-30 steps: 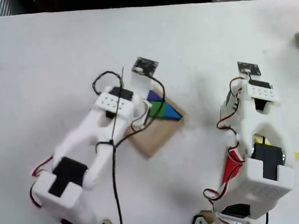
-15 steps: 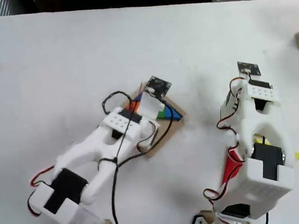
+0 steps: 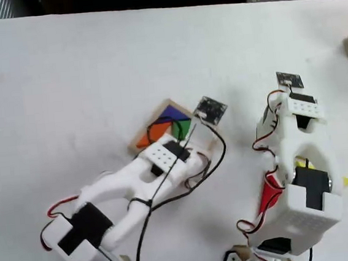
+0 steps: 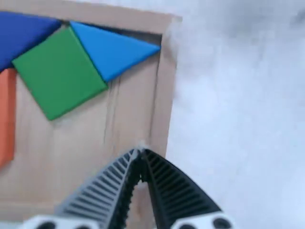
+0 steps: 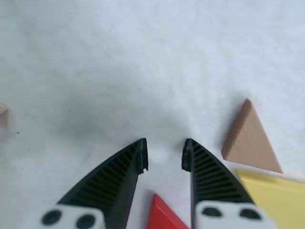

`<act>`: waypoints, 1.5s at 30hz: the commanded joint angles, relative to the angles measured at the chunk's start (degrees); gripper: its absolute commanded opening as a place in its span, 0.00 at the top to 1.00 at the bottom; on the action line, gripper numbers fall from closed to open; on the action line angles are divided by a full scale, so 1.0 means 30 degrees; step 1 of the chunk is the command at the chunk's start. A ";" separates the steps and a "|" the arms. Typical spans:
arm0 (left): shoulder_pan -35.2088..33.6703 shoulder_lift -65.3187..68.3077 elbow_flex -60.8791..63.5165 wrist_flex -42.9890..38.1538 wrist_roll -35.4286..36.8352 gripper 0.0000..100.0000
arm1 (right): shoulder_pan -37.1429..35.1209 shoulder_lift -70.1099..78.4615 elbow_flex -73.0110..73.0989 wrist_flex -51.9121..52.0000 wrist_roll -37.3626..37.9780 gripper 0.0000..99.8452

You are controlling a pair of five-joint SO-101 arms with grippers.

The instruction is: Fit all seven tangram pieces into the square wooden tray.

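Both ribbed, empty; left end effector (image 4: 141,156) closed over square wooden tray (image 4: 165,86), right end effector (image 5: 164,155) slightly parted

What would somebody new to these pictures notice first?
The bright pieces in the wooden tray: a green square beside a light blue triangle, with the left pincer shut above the tray's bare floor. Next, the right pincer open over the table, a red piece, a yellow piece and a plain wooden triangle close by.
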 commanded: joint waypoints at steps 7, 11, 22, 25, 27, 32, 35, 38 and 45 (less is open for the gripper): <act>0.0542 -0.0190 -0.0264 -0.5597 0.3370 0.98 | -0.0073 -0.0659 -0.0117 -0.0249 0.0234 0.88; 0.0542 0.1714 -0.1377 -0.5626 0.3282 0.98 | -0.0073 -0.0659 -0.0117 -0.0249 0.0234 0.88; 0.0571 -0.1685 -0.1612 -0.1055 -0.0381 0.98 | -0.0073 -0.0659 -0.0147 -0.0249 0.0234 0.88; 0.0571 -0.3267 -0.1553 0.1641 -0.1993 0.98 | -0.0073 -0.0659 -0.0147 -0.0249 0.0234 0.88; 0.0689 -0.3795 -0.1553 0.3575 -0.4103 0.97 | -0.0073 -0.0659 -0.0147 -0.0249 0.0234 0.88; 0.0601 -0.2886 -0.1582 0.4894 -0.8410 0.97 | -0.0073 -0.0659 -0.0147 -0.0249 0.0234 0.88; 0.0542 -0.1802 -0.1758 0.4278 -0.8586 0.97 | -0.0073 -0.0659 -0.0117 -0.0249 0.0234 0.88; 0.0630 -0.1070 -0.1788 0.3370 -0.8586 0.96 | -0.0073 -0.0659 -0.0117 -0.0249 0.0234 0.88; -0.0015 -0.0718 -0.2696 0.4103 -0.8234 0.70 | -0.0073 -0.0659 -0.0088 -0.0249 0.0234 0.88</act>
